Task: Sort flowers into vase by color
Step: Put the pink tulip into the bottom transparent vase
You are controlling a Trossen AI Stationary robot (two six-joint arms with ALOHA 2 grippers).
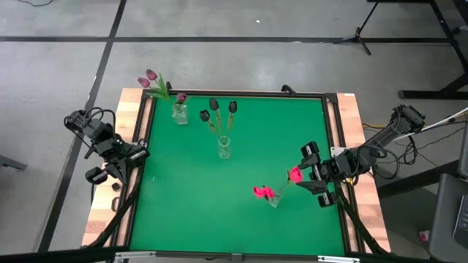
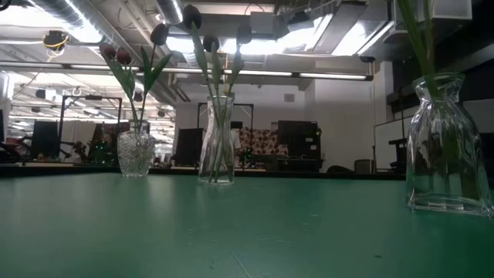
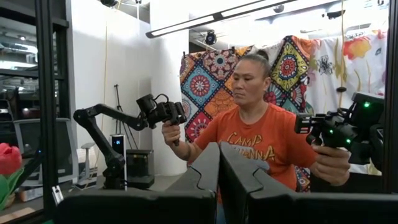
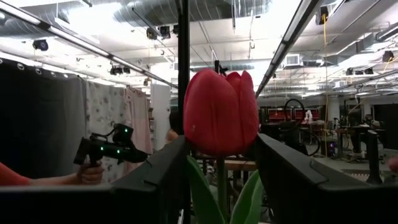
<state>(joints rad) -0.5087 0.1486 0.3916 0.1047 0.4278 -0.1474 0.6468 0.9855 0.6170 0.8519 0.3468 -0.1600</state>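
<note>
On the green desk (image 1: 234,183), three glass vases stand well apart, and the colours are nearly sorted. The far-left vase (image 1: 180,113) holds the mauve tulips (image 1: 150,79), leaning out over the desk's edge. The middle vase (image 1: 224,147) holds three near-black tulips (image 1: 214,107), stems upright and fanned. The near vase (image 1: 273,199), on my right side, holds two pink-red tulips (image 1: 261,192) low at its mouth.

My right hand (image 1: 313,175) is at the right edge of the desk, just beside that near vase, with a third pink-red tulip (image 4: 221,112) between its fingers. They stand apart on either side of the head without pressing it; I cannot tell whether they still bear on the stem. That stem slants from the head near my hand down toward the vase mouth, so the vase lies in front of and below my hand, toward the desk's middle. I judge the coming move turns on that slant: if the stem's foot is seated in the glass, backing straight off along the stem's line should leave it standing.

My left hand (image 1: 139,152) waits at the desk's left edge, fingers fully closed on nothing, well away from every vase. Beyond the desk a person grips two handheld controllers.
</note>
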